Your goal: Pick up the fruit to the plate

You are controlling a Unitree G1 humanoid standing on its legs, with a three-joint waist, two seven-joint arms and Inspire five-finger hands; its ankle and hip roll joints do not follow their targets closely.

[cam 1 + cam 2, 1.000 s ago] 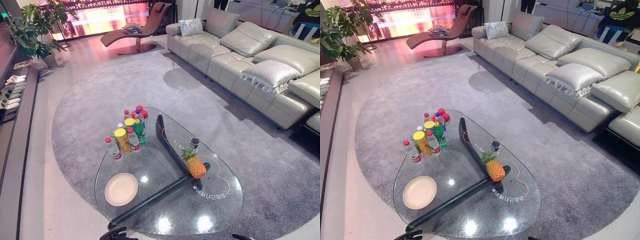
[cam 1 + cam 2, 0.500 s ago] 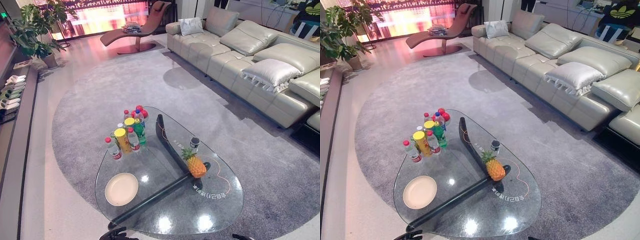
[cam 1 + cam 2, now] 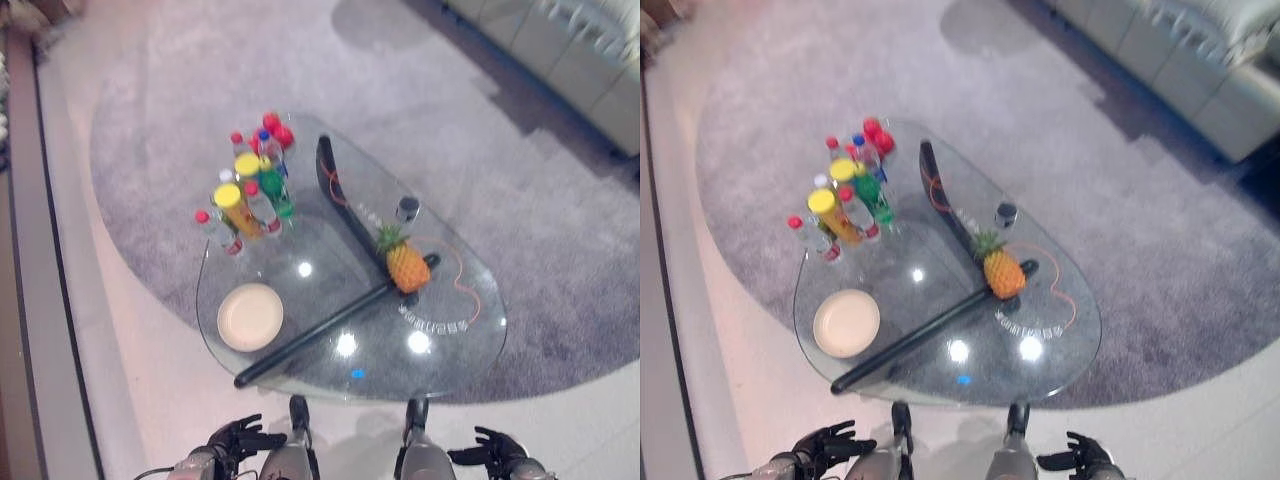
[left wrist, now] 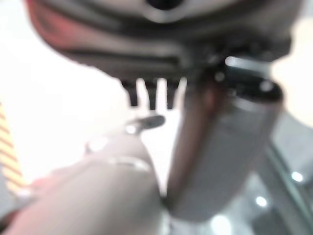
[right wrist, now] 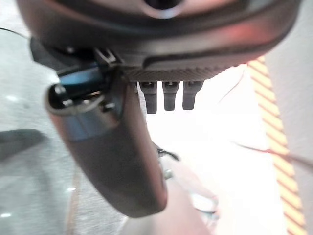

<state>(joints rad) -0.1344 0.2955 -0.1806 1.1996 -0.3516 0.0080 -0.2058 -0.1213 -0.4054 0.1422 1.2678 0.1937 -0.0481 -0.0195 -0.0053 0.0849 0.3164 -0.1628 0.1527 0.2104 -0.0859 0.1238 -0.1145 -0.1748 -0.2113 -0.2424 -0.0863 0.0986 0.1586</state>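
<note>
The pineapple (image 3: 406,264) lies right of the cream plate (image 3: 250,316) on the glass table (image 3: 440,345), while both hands, left (image 3: 238,438) and right (image 3: 492,447), hang loosely spread, empty, nearer than that plate.

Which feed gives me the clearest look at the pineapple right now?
The left eye view: the pineapple lies on its side on the glass table, unobstructed. The right eye view shows it equally whole. The wrist views give nothing usable of it.
</note>
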